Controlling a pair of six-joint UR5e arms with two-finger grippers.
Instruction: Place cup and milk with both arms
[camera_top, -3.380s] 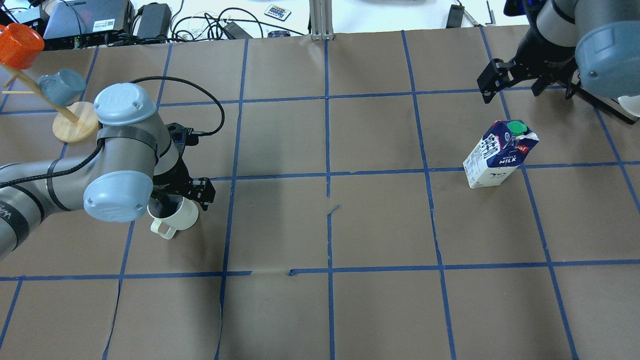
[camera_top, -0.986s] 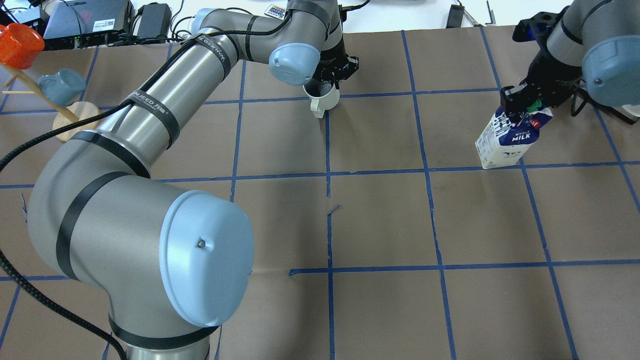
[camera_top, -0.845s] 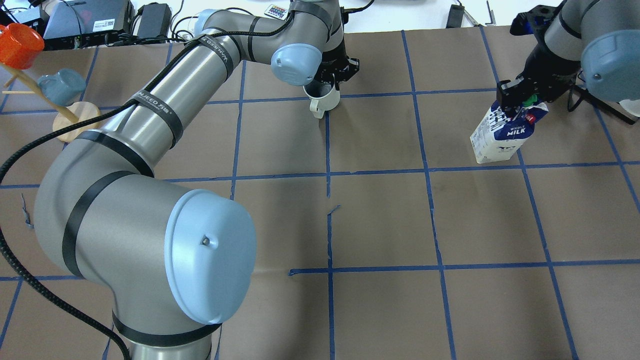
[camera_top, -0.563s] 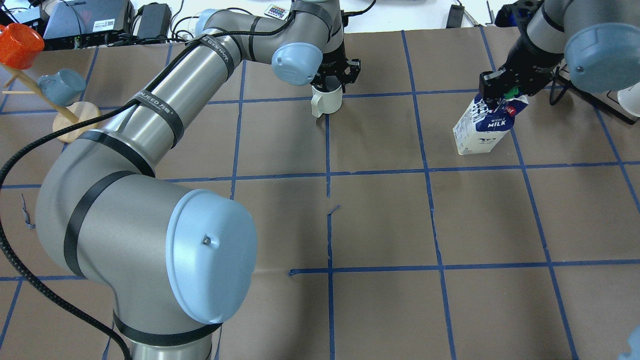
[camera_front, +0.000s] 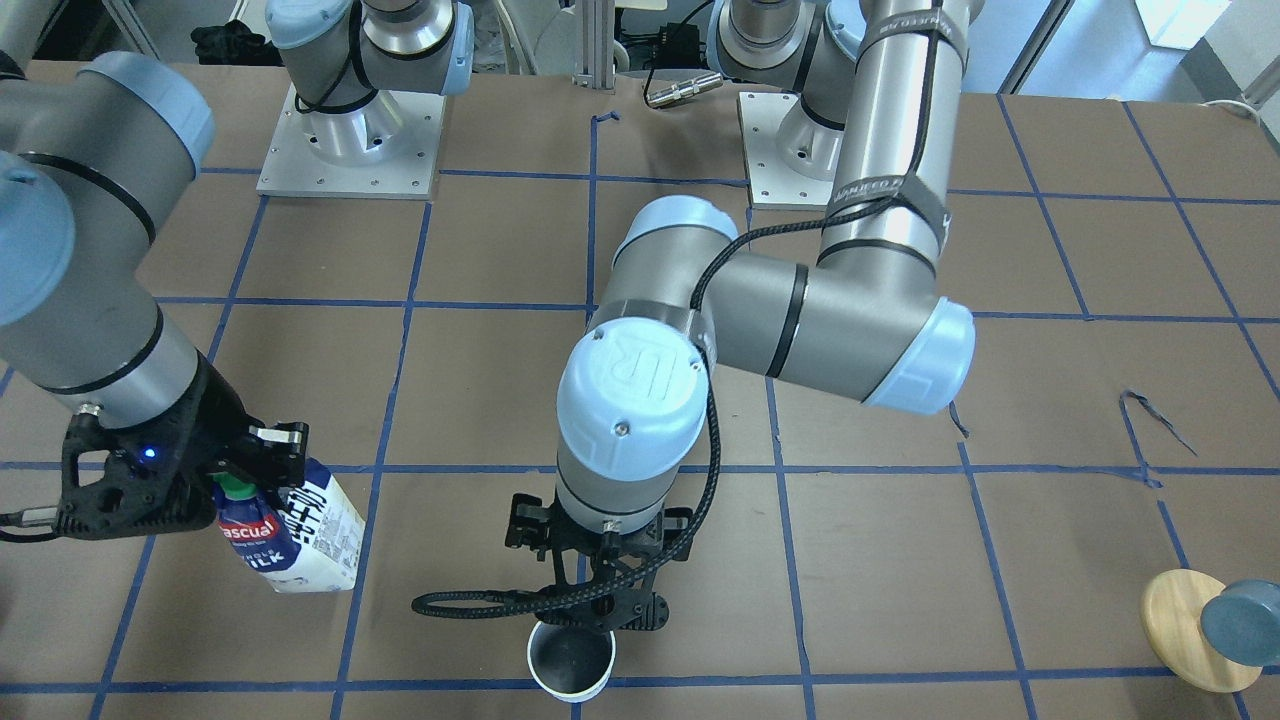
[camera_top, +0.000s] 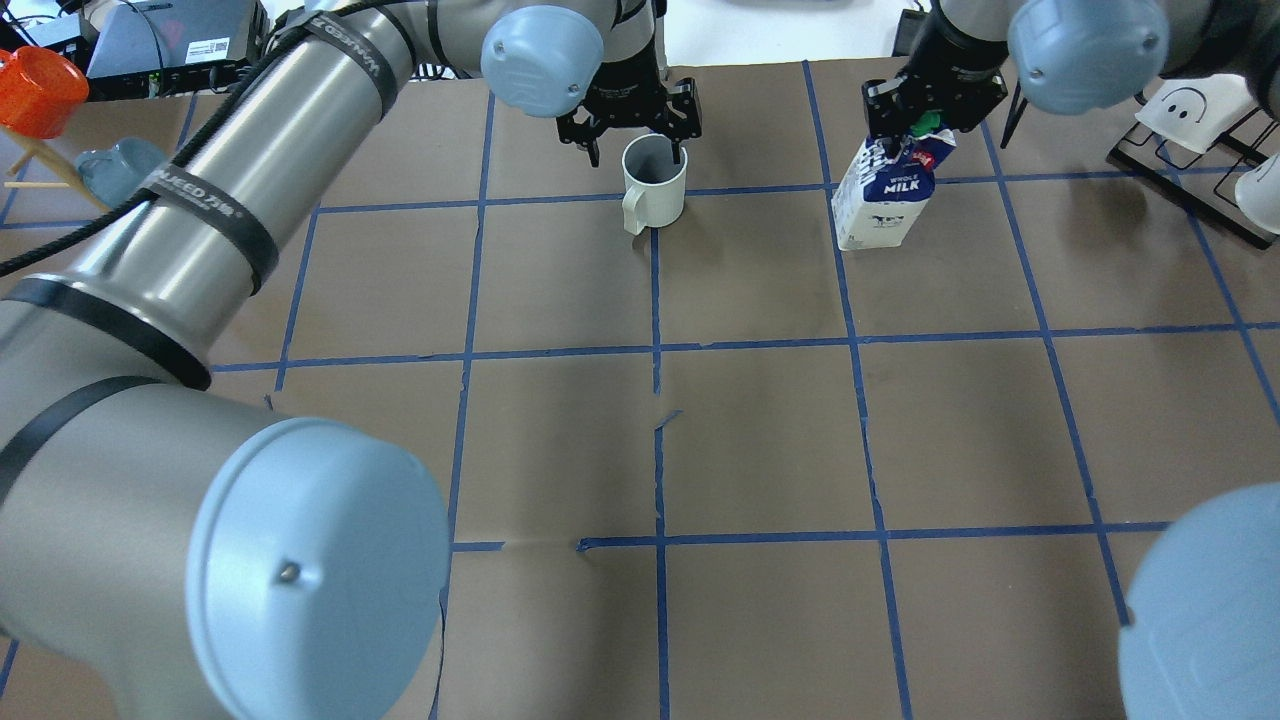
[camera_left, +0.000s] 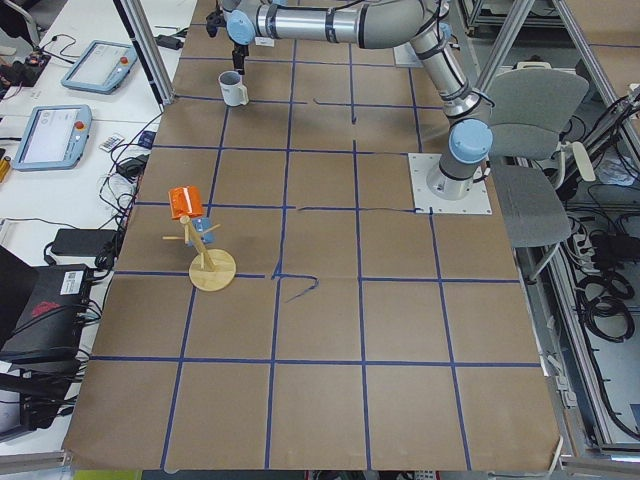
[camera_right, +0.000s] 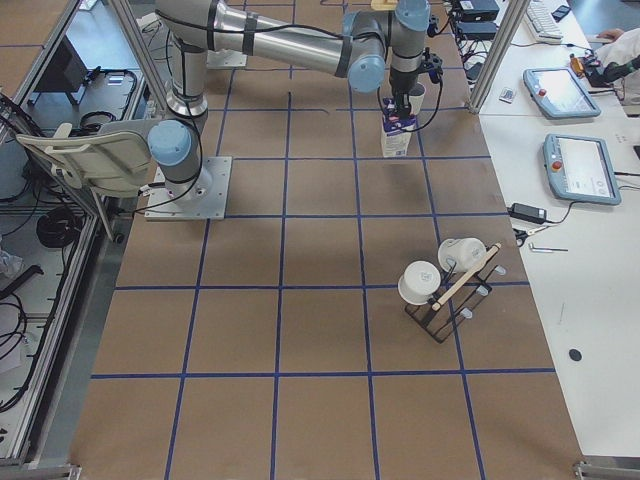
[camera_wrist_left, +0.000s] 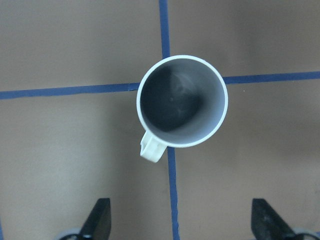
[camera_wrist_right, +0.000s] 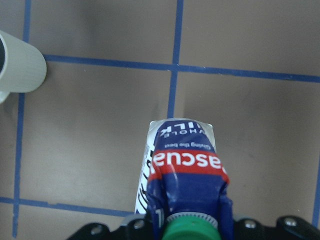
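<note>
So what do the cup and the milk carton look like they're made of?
Cup: probably glazed ceramic, maybe hard plastic; off-white smooth wall, smooth dark-grey inside with a soft sheen. Milk carton: coated paperboard, going by the printed faces and folded, creased top. Its green cap: ribbed moulded plastic.

Cup (camera_top: 654, 190) upright on the table (camera_top: 760, 440), far side, right on a tape crossing (handle toward the robot). Left gripper (camera_top: 636, 140) directly above it. Milk (camera_top: 885, 195) is held to its right, apart, right gripper (camera_top: 925, 118) on its top.
</note>
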